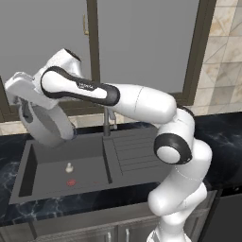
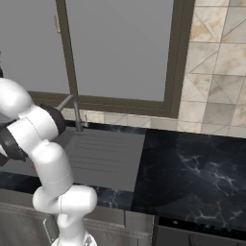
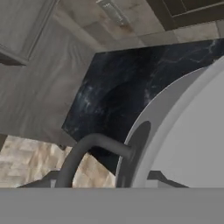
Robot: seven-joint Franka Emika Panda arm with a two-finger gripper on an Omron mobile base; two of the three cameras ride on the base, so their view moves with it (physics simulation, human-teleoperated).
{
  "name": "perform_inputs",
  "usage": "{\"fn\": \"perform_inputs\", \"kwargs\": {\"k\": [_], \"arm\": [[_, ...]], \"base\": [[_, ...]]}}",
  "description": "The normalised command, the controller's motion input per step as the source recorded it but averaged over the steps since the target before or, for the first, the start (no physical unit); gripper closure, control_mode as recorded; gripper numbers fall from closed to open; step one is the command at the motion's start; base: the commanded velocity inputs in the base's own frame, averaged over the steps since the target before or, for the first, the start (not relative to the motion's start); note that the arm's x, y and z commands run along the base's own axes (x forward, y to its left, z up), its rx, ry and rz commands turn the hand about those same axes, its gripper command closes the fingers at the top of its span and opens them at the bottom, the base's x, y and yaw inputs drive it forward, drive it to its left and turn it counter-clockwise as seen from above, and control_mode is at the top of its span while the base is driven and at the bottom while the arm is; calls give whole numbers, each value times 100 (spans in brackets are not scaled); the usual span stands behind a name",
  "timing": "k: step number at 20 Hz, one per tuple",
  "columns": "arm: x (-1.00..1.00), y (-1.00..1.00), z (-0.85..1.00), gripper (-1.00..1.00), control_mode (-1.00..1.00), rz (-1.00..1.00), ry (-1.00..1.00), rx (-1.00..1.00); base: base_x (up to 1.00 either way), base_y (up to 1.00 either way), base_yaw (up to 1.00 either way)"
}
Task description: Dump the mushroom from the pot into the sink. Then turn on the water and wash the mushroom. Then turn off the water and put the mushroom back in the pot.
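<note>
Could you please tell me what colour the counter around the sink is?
The counter is black with pale marble veining, clearest in the right base view beside the dark grey sink.

Kitchen: sink (image 1: 47, 163), faucet (image 1: 107, 124), black marble counter (image 2: 192, 168), tiled wall (image 2: 216, 72).

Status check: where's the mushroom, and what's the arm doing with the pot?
Pot held tipped over the sink's left end; jaws hidden behind it. Mushroom upright on basin floor beside red drain mark. Faucet clear, no water visible.
</note>
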Motion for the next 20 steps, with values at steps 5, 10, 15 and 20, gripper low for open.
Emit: {"fn": "perform_inputs", "kwargs": {"k": [5, 10, 15, 20], "arm": [[-48, 3, -17, 100, -100, -4, 2, -40], [-25, -9, -32, 100, -100, -7, 0, -41], [-23, -24, -40, 100, -100, -7, 0, -34], [-27, -37, -39, 100, -100, -8, 0, -23]], "base": [[0, 0, 0], [0, 0, 0], [0, 0, 0], [0, 0, 0]]}}
